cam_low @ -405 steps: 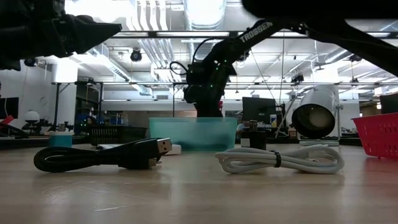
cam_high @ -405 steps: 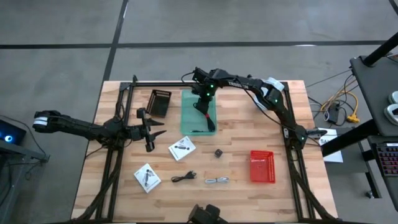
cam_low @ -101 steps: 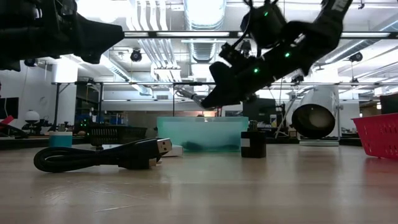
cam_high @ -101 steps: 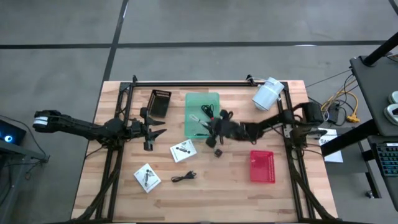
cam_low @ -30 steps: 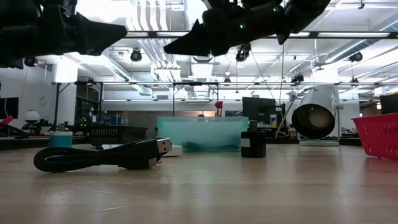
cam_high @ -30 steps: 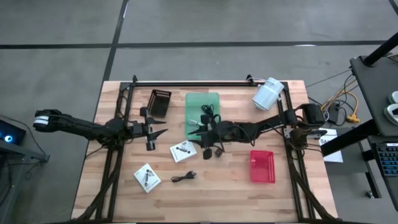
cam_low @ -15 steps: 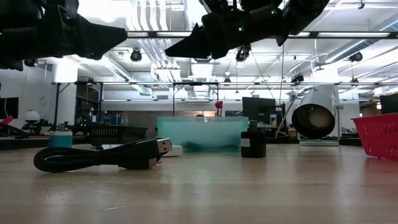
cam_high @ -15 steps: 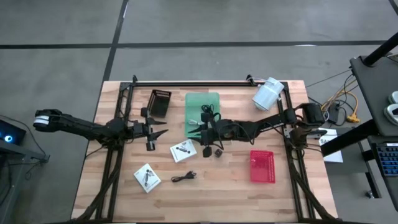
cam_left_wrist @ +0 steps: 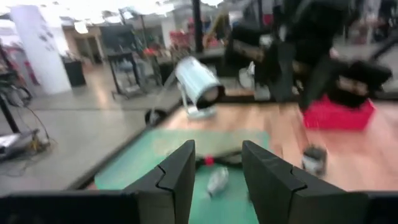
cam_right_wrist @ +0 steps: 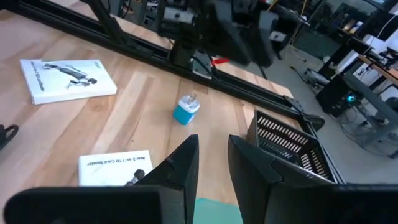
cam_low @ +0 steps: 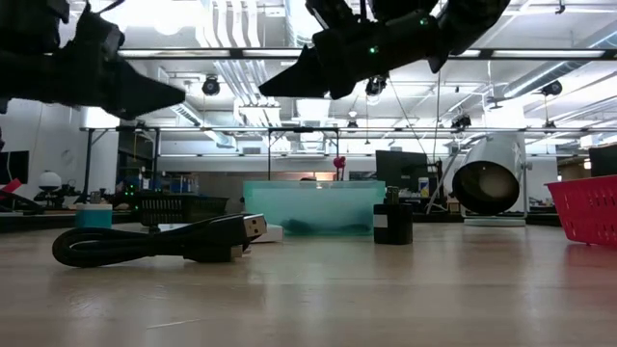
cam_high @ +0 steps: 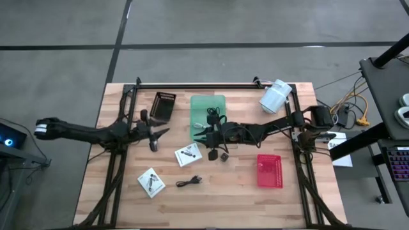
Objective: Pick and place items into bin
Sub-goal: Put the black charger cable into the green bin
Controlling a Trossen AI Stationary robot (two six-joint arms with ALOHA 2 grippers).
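Inside the translucent green rectangular bin (cam_high: 208, 115) at table's 12 o'clock cables are lying already, while two white square packets (cam_high: 188, 154), a black coiled cable (cam_high: 188, 183) and a tiny dark cube (cam_high: 224, 156) are waiting at 6, the right gripper (cam_high: 208, 135) hovering empty with a narrow gap, the left gripper (cam_high: 160, 134) moving slightly parted at 9.

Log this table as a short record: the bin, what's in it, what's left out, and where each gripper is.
bin: green bin, middle of the table's far half
in bin: coiled black cable and something pale, too small to tell
loose on table: two white packets, black USB cable, dark cube
right gripper: raised, at the bin's near edge, fingers apart, holding nothing
left gripper: raised left of the bin, fingers apart, holding nothing
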